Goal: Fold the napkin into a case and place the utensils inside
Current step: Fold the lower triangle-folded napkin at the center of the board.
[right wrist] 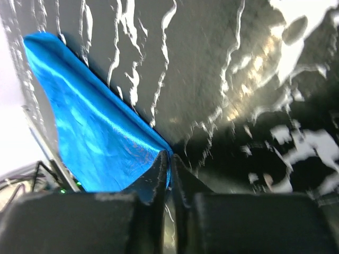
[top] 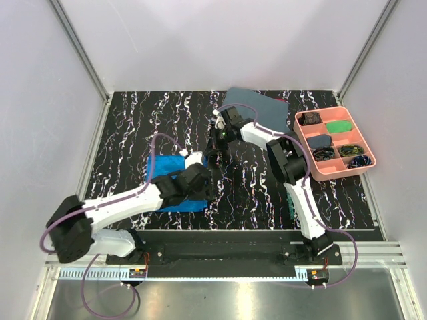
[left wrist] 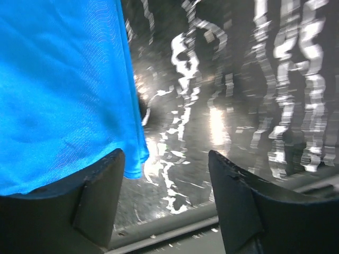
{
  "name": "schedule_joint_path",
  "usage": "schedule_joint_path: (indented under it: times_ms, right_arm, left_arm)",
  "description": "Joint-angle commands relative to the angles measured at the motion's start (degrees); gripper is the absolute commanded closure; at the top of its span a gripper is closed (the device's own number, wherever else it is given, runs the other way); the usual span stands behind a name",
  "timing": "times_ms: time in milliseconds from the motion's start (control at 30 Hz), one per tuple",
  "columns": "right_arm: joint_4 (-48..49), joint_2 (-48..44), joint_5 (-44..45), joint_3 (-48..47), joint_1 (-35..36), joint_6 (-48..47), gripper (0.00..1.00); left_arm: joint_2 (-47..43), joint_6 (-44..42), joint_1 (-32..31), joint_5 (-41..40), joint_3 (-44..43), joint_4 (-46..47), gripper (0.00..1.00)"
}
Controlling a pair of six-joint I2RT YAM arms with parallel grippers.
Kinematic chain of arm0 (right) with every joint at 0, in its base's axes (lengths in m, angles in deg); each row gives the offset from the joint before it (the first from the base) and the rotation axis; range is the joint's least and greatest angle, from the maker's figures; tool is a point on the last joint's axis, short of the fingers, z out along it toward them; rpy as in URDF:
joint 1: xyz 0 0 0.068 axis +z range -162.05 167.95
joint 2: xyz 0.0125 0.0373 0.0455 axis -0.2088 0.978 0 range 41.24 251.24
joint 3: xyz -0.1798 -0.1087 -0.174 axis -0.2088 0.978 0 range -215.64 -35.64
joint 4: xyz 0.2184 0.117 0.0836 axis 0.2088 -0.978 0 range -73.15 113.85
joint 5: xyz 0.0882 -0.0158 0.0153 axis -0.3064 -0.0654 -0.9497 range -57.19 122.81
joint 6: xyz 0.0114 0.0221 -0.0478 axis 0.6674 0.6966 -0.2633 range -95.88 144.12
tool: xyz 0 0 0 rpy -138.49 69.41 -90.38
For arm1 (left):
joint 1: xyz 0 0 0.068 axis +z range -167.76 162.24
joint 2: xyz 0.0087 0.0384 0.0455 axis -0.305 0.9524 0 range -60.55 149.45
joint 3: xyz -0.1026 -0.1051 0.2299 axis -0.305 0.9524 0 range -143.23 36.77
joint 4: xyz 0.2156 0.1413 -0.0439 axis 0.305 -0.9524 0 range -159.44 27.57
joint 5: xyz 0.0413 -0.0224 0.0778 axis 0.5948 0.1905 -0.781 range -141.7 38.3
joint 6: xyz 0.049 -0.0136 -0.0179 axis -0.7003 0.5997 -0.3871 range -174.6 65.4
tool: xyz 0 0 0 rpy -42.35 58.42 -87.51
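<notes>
The bright blue napkin lies left of the table's middle, partly under my left arm. It also shows in the left wrist view and the right wrist view. My right gripper reaches in from the back; its jaws are shut on the napkin's corner, and the cloth stretches away from them with one fold line raised. My left gripper is open and empty, its left finger over the napkin's edge. I see no finished case. A teal utensil is partly visible beside my right arm.
A larger dull grey-blue cloth lies at the back centre. A pink compartment tray with small items stands at the right. The marbled black tabletop is walled by white panels. The near table edge shows below my left fingers.
</notes>
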Motion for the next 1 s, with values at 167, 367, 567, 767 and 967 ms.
schedule_joint_path:
  times_ms: [167, 367, 567, 767, 967]
  right_arm:
    - [-9.5, -13.9, 16.3, 9.3, -1.1, -7.5, 0.47]
    - [-5.0, -22.3, 6.8, 24.2, 1.0, -2.2, 0.0]
    - [9.6, -29.3, 2.3, 38.4, 7.7, 6.9, 0.0]
    - [23.5, -32.1, 5.8, 48.2, 14.7, 18.3, 0.16]
    - [25.3, -32.5, 10.4, 52.9, 16.3, 20.1, 0.49]
  left_arm:
    - [-18.7, -3.0, 10.1, 3.0, -0.5, -7.0, 0.33]
    - [-27.9, -6.9, 23.0, 8.7, 0.1, -10.7, 0.33]
    - [-29.0, -8.9, 28.3, 11.9, -0.9, -11.4, 0.33]
    - [-29.3, -9.8, 31.0, 13.1, -0.6, -11.5, 0.33]
    - [-31.0, -10.2, 32.5, 14.1, -0.7, -12.0, 0.33]
